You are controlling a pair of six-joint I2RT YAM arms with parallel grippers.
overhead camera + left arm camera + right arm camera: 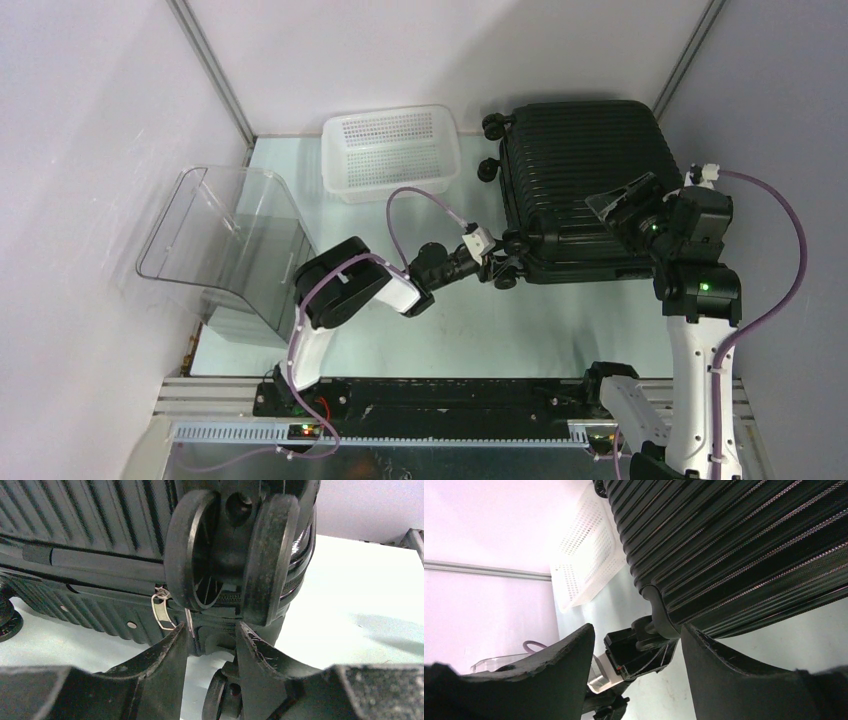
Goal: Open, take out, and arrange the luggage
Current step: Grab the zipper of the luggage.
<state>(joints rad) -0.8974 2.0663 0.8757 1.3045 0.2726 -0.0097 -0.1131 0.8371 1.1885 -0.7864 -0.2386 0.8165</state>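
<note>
The luggage (583, 185) is a black ribbed suitcase lying flat and closed at the back right of the table. My left gripper (497, 262) is at its near-left corner, by the wheels. In the left wrist view a double wheel (230, 555) fills the top, silver zipper pulls (161, 611) hang at the zip just off the left fingertip, and the left gripper (212, 630) is open with nothing between its fingers. My right gripper (625, 205) hovers over the suitcase's near-right part, open and empty. It also shows in the right wrist view (639, 630), at the bottom of the picture.
A white perforated basket (392, 150) stands at the back, left of the suitcase. A clear plastic bin (230, 245) lies tilted at the left. The walls close in on both sides. The right wrist view shows the left gripper's tip (644, 652) at the suitcase corner.
</note>
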